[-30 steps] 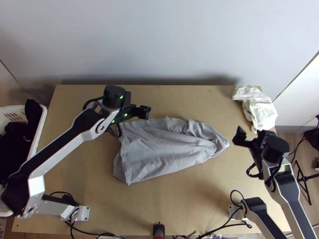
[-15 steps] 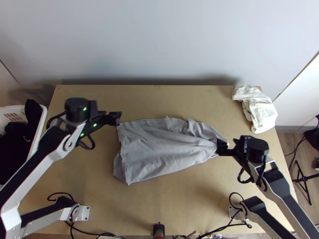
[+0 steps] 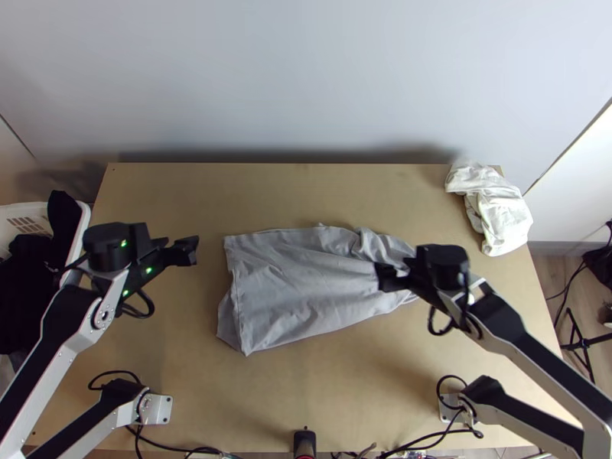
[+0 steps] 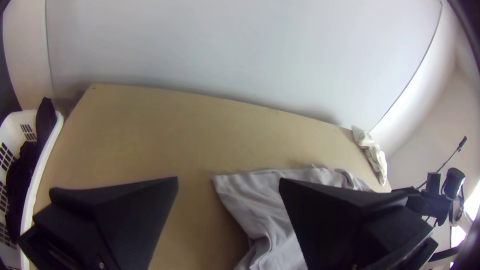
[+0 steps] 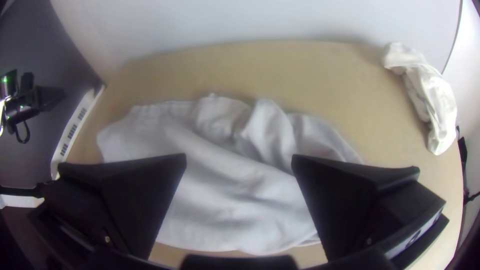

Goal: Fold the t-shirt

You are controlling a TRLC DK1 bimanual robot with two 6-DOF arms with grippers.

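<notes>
In the top view, the grey t-shirt (image 3: 306, 294) lay around the middle of the light wooden table (image 3: 336, 398), loosely spread, with rumples from one to three o'clock. It looked light, soft and limp, likely to crease or drag if pinched carelessly. The flatter corners at ten and between seven and eight o'clock seemed the best holds. The left gripper (image 3: 187, 251) stood open and empty beyond the ten o'clock corner; the right gripper (image 3: 388, 277), also wide open, was over the shirt's three o'clock part. The smooth tabletop might let cloth slide. A pale wall (image 3: 306, 76) rose at twelve, a crumpled white cloth (image 3: 501, 218) lay at two, and a white laundry basket (image 3: 79, 233) stood at nine.
</notes>
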